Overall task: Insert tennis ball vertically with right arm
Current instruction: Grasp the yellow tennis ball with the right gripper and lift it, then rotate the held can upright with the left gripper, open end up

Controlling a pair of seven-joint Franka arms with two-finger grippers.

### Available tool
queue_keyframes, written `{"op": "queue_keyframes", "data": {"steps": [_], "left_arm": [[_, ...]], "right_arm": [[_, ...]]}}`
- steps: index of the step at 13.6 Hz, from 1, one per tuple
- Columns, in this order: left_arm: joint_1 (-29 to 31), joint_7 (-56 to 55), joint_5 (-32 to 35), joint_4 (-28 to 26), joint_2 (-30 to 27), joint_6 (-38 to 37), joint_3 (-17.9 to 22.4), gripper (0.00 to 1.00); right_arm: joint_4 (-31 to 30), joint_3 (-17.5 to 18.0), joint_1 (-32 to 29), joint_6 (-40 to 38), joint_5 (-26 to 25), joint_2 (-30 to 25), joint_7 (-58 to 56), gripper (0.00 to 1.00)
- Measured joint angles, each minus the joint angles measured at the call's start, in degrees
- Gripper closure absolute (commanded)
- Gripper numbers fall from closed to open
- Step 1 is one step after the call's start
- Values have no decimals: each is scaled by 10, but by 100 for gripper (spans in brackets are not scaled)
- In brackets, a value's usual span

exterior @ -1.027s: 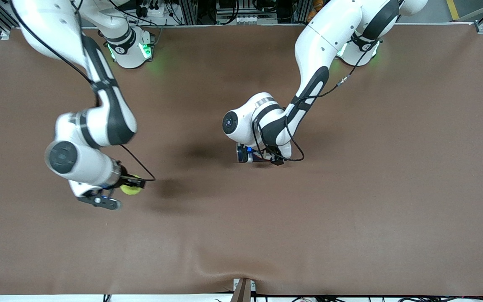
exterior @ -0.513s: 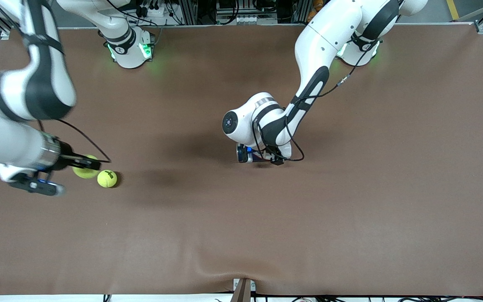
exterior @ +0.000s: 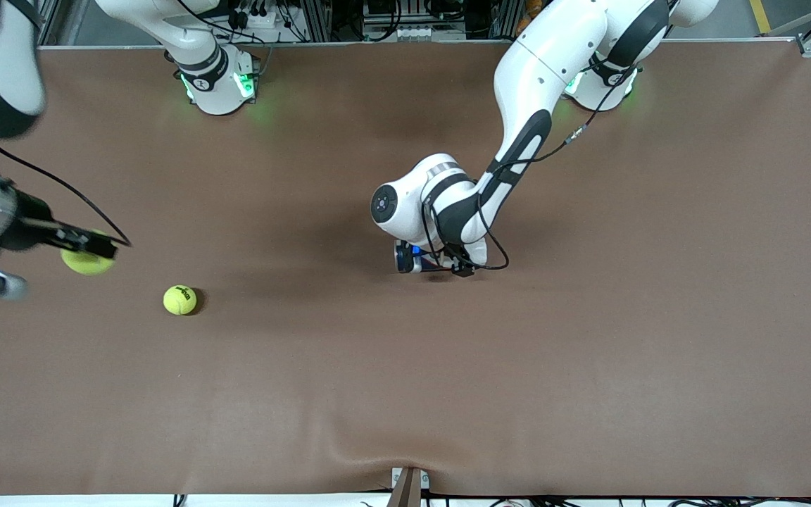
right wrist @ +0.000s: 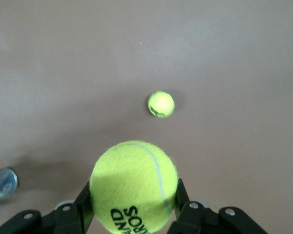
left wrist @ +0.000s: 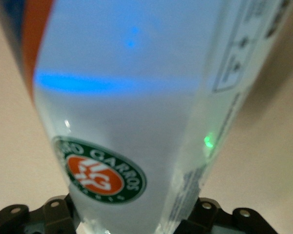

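My right gripper point(exterior: 92, 252) is shut on a yellow-green tennis ball point(exterior: 85, 262), held in the air over the right arm's end of the table. In the right wrist view that ball point(right wrist: 134, 187) fills the space between the black fingers point(right wrist: 83, 204). A second tennis ball point(exterior: 179, 300) lies on the brown table, also seen in the right wrist view point(right wrist: 161, 104). My left gripper point(exterior: 441, 266) is low at mid-table, shut on a clear tennis ball can point(left wrist: 122, 112) with a round green and orange logo. The left hand hides most of the can point(exterior: 409, 258) in the front view.
The brown table mat point(exterior: 588, 352) is bare apart from the loose ball. The can's blue-rimmed end point(right wrist: 2, 181) shows at the edge of the right wrist view. A small bracket point(exterior: 409, 486) sits at the table edge nearest the front camera.
The right arm has risen and swung toward its own end of the table with the ball in its gripper, uncovering the second ball on the table. The left arm has barely moved.
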Motion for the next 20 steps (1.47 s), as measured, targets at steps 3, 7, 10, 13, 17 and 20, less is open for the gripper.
{"op": "queue_keyframes", "data": {"steps": [3, 7, 10, 13, 17, 20], "left_arm": [[-1, 0, 0, 21, -1, 3, -4, 23], [-1, -1, 0, 34, -5, 55, -12, 23], [-1, -1, -4, 41, -13, 113, -12, 23], [0, -15, -18, 46, -17, 174, -12, 24], [0, -65, -24, 47, -17, 256, -15, 24], [0, -107, -27, 45, -17, 325, -16, 25]], "right_arm": [[18, 0, -5, -40, -4, -27, -30, 100], [20, 0, -24, -49, -5, -23, -125, 100], [20, 0, -41, -49, -5, -17, -142, 100], [20, 1, -43, -49, -5, -17, -143, 100], [20, 3, -43, -49, -5, -17, -143, 100], [20, 3, -43, -49, -5, -17, -143, 100]]}}
